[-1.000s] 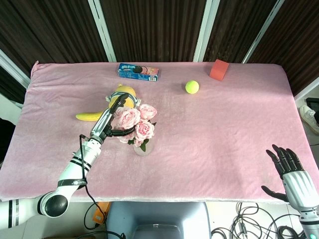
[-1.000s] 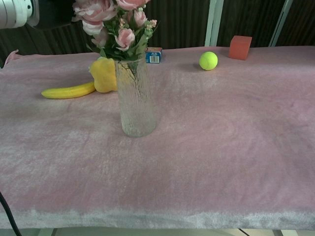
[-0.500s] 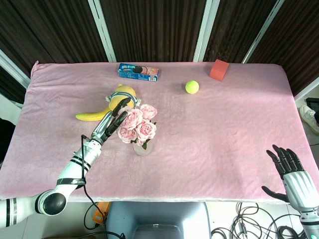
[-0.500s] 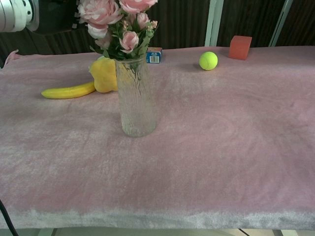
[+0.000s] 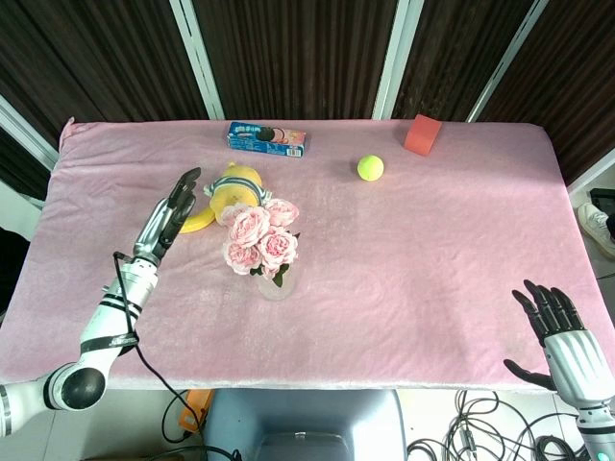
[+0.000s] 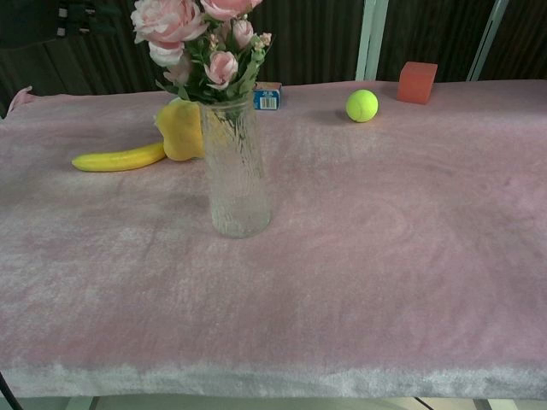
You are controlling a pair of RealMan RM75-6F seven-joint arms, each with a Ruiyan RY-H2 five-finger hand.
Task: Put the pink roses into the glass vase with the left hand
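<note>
The pink roses (image 5: 258,238) stand upright in the glass vase (image 6: 237,166), their blooms (image 6: 197,34) above its rim in the chest view. From the head view the vase (image 5: 276,286) shows only as a clear base under the flowers. My left hand (image 5: 169,213) hangs open to the left of the roses, fingers spread, apart from them and holding nothing. My right hand (image 5: 550,316) is open at the table's front right corner, fingers pointing up. Only my left hand shows in the chest view.
A banana (image 6: 118,158) and a yellow soft toy (image 5: 236,181) lie just behind and left of the vase. Further back are a blue box (image 5: 266,139), a tennis ball (image 5: 370,168) and a red block (image 5: 422,134). A pink cloth (image 5: 432,259) covers the table.
My left hand has let go of the roses and drawn away to the left, its fingers open. The roses have settled in the vase. The right hand has stayed put.
</note>
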